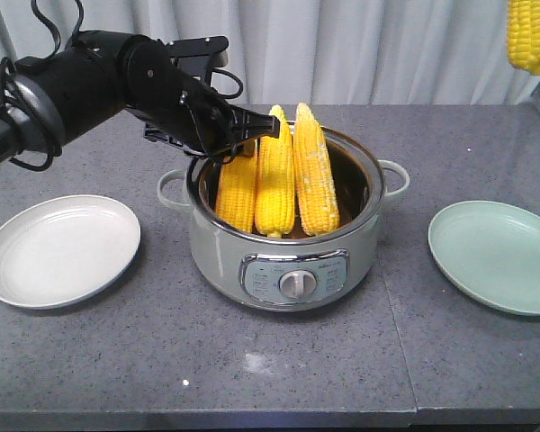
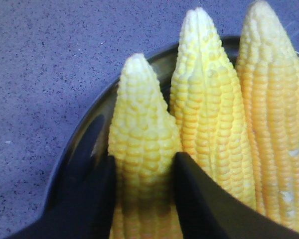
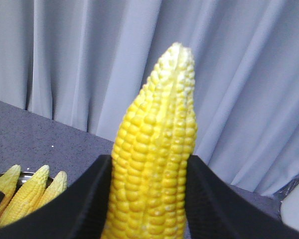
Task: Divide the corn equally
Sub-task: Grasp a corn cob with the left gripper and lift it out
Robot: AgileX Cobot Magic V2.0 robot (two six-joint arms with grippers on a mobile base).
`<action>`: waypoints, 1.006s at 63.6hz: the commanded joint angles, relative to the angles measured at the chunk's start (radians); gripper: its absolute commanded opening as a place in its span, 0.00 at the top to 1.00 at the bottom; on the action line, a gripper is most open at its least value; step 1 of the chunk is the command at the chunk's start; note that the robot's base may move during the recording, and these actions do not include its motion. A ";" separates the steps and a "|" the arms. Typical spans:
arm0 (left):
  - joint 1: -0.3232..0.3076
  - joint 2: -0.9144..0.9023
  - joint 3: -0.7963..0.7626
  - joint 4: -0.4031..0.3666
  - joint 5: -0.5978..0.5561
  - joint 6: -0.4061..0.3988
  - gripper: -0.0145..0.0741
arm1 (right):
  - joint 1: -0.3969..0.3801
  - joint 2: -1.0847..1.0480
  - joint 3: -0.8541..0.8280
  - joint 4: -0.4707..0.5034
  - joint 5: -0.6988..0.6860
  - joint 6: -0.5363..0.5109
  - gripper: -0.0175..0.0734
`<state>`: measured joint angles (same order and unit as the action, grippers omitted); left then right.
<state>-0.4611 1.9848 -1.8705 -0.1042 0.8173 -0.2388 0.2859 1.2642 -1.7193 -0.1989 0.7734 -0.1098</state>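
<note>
A grey speckled counter is shown in front of a pale pleated curtain. A round, pale green electric pot with a metal rim and a front dial is set at its centre. An empty plate lies on either side, well apart from the pot: a white plate on the robot's left and a pale green plate on its right, apparently one for each share.

Three bright-yellow cobs are stood upright in the pot, side by side and touching, with their tapered tips above the rim, so each can be gripped from above. All three are ridged with tight rows of glossy kernels that pale toward the tips.

The left gripper is reached over the rim, and its black jaws are seen pressed against both sides of the leftmost cob, pinching it just below the tip. The middle cob and the rightmost cob are untouched.

A fourth cob is pinched at its middle between the jaws of the right gripper. It is held upright, high above the right edge of the counter, likely bound for the green plate. No cob is yet laid on either plate.
</note>
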 commanded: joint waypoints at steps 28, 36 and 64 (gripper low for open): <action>-0.006 -0.246 -0.033 -0.018 -0.102 0.039 0.85 | -0.008 -0.017 -0.027 -0.017 -0.081 0.000 0.81; 0.005 -0.308 -0.033 -0.015 -0.104 0.040 0.85 | -0.008 -0.017 -0.027 -0.017 -0.069 0.009 0.81; 0.183 -0.537 -0.033 0.150 0.085 0.041 0.85 | -0.008 -0.013 -0.027 -0.130 0.015 0.123 0.81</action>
<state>-0.3169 1.4994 -1.8708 0.0000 0.8938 -0.2006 0.2859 1.2642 -1.7193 -0.2538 0.8291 -0.0235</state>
